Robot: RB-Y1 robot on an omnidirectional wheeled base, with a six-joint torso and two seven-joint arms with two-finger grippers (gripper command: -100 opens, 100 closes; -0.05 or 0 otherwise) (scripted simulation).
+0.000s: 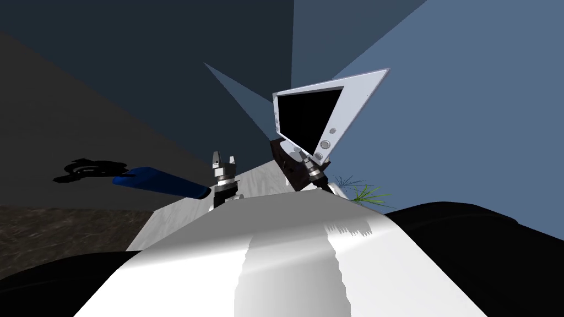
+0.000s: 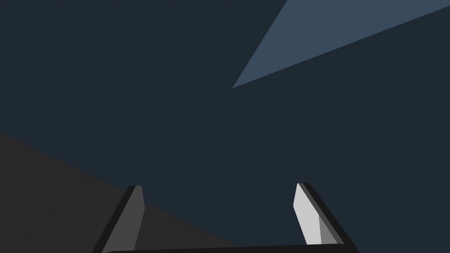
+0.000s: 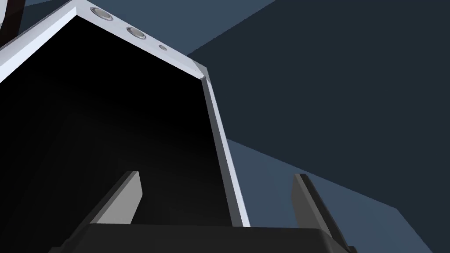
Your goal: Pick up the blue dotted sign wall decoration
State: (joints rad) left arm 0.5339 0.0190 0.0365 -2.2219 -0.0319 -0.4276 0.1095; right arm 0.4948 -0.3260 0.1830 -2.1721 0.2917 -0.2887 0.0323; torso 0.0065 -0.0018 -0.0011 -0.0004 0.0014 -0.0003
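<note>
Sign (image 1: 160, 182), blue, long and narrow as seen here, dots not visible. Lies just left of left gripper (image 1: 224, 160), reaching outward from the left edge of table (image 1: 259, 179) toward a black shape (image 1: 88, 168). Looks thin, stiff and probably light, maybe slippery; best taken across the flat faces at the near end. Seems a job for the left arm. Left fingers (image 2: 307, 211) apart, holding nothing. Right gripper (image 3: 217, 180) close at monitor (image 3: 110, 131), fingers apart too, empty.

This seems to be a room in a home, perhaps a study: a white-framed flat screen with black display and round buttons (image 1: 315, 113) stands on a dark brown piece of furniture, near a small green plant (image 1: 367, 193), between plain blue-grey walls (image 1: 468, 110).
</note>
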